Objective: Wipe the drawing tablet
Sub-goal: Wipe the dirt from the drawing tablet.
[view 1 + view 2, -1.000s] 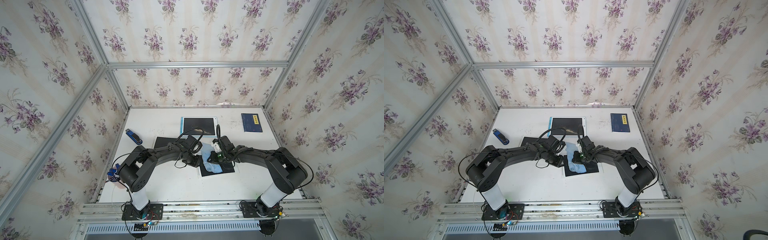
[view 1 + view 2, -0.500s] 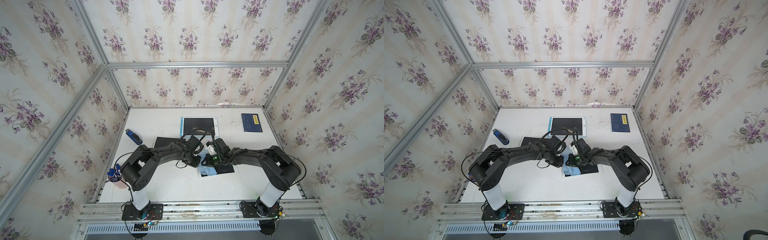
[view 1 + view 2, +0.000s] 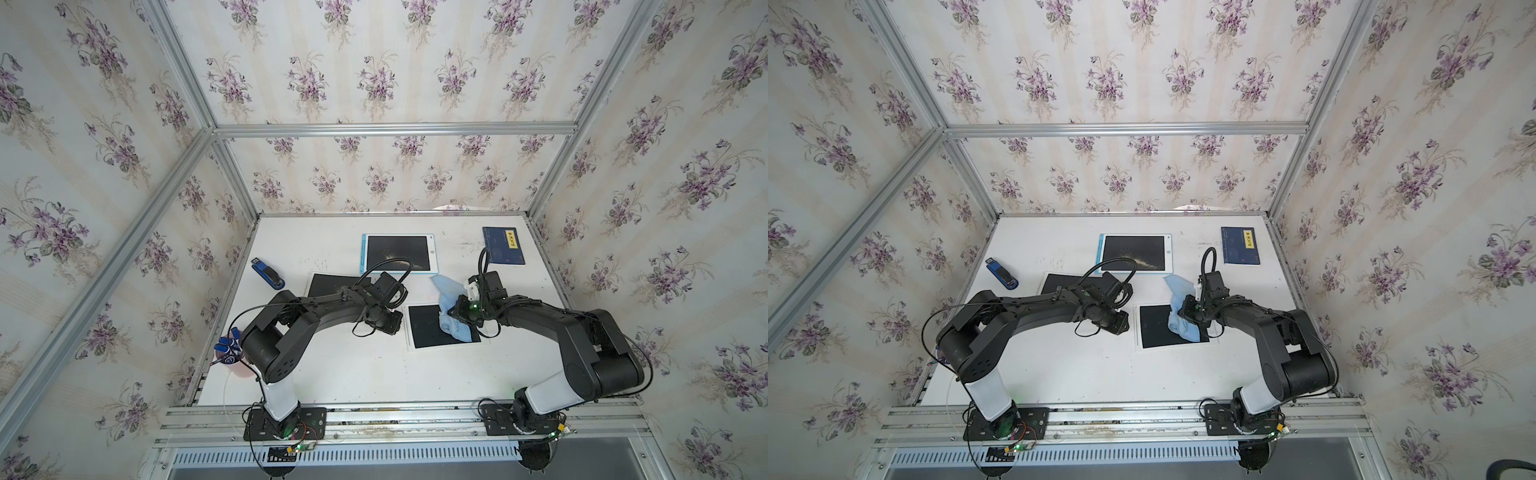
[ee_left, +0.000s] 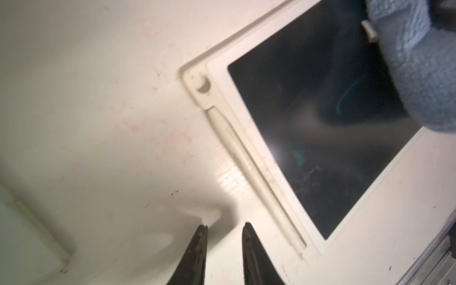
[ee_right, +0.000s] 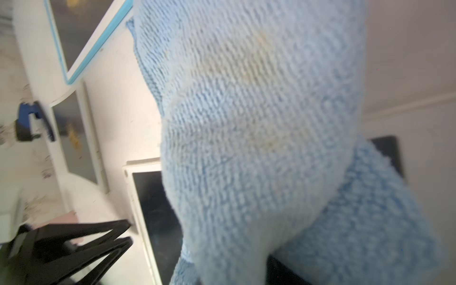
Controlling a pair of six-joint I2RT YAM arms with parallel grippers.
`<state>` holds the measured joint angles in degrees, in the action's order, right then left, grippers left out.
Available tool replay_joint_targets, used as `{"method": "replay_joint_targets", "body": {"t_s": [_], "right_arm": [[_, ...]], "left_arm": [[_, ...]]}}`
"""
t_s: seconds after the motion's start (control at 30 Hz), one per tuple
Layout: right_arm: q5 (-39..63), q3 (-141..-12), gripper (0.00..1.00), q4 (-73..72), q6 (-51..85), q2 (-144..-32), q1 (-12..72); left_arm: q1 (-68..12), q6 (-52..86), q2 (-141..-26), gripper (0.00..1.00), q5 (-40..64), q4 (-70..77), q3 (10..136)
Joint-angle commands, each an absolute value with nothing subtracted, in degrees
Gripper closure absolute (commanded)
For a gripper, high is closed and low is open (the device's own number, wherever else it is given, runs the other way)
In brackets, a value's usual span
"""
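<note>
On the table lie three drawing tablets, one cloth, one stapler.

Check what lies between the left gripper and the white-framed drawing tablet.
Nothing but a narrow strip of bare white table: the left wrist view shows the left gripper just off the stylus side of the drawing tablet.

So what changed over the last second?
The right gripper, shut on the cloth, swept it across the tablet from the left part toward the right edge. The left gripper stayed beside the tablet's left edge, jaws slightly apart, empty. The tablet slid a little to the right; everything else is unmoved.
</note>
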<state>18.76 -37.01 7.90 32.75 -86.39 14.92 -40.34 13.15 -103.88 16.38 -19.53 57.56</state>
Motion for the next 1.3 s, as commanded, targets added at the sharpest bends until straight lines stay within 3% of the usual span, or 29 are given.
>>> {"method": "replay_joint_targets", "body": {"t_s": [0.0,0.23,0.33,0.5,1.0,1.27], "right_arm": [[4.8,-37.6,1.00,18.5,31.9,-83.7,14.6],[13.5,-37.9,1.00,13.8,31.2,-76.4,20.1],[14.3,-39.5,1.00,13.9,31.7,-77.3,23.9],[15.5,-38.9,1.00,12.5,32.4,-77.5,25.3],[17.8,-35.6,1.00,9.5,33.4,-79.5,26.7],[21.8,-33.8,1.00,4.8,36.0,-79.2,30.0]], "left_arm": [[-40.3,12.8,-105.4,0.72,11.3,-25.4,55.9],[-40.3,13.1,-103.9,0.71,11.3,-24.5,55.4],[-40.3,13.7,-102.5,0.64,13.0,-23.4,56.0],[-40.5,15.1,-102.5,0.60,16.3,-22.2,59.6],[-45.3,11.3,-115.4,0.61,5.6,-37.1,80.1],[-47.7,11.0,-120.0,0.64,1.1,-41.6,84.2]]}}
